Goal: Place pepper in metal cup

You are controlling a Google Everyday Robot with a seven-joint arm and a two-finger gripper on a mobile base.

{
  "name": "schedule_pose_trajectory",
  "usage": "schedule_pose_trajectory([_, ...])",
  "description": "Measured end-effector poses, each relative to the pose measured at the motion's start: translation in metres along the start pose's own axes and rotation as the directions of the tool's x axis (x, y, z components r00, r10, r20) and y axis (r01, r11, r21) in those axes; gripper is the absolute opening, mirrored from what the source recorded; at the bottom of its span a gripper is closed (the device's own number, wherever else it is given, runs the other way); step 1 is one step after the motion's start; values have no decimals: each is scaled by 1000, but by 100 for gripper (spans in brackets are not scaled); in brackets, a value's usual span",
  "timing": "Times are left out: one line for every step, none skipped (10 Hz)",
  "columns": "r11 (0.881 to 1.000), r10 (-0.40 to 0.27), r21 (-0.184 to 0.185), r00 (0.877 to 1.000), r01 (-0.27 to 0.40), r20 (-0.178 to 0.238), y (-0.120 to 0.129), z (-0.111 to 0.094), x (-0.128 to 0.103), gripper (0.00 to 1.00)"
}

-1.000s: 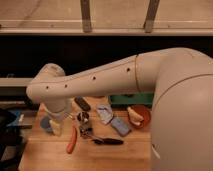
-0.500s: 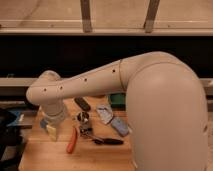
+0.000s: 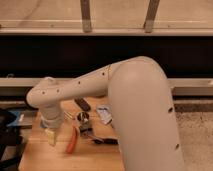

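Observation:
The pepper [image 3: 72,140], long, thin and orange-red, lies on the wooden table [image 3: 45,157] left of centre. The metal cup [image 3: 83,118], small and shiny, stands just behind and to the right of it. My gripper [image 3: 51,136] hangs from the white arm's wrist over the left part of the table, a short way left of the pepper and apart from it. It holds nothing that I can see.
A black-handled utensil [image 3: 106,141] lies right of the pepper. A blue-white packet [image 3: 104,114] and a dark oblong object [image 3: 81,104] lie behind. My big white arm [image 3: 140,115] covers the table's right side. Dark and blue gear [image 3: 12,122] sits off the left edge.
The arm has swung closer and lower, hiding more of the table's right side. The gripper has sunk a little toward the table on the left. The pepper and cup have not moved.

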Motion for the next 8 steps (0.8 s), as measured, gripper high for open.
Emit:
schedule_pose_trajectory([1000,3,-14,1000,-3,-13,-2,9,-2,75])
schedule_pose_trajectory([1000,9,-26,1000,-9,-24,-5,16,-3,75])
schedule_pose_trajectory([999,14,-35,999,-15,-36,-8,23,-5,75])
schedule_pose_trajectory([999,22,-45,999,-24,-47,-10,30,-5,75])
schedule_pose_trajectory([998,34,-54,998,-37,-61,-14,37,-3,75])
schedule_pose_trajectory([997,46,-63,996,-51,-76,-17,43,-1,75])
schedule_pose_trajectory([995,62,-69,994,-68,-91,-20,49,1,75])
schedule_pose_trajectory([994,78,-74,991,-86,-106,-23,55,4,75])
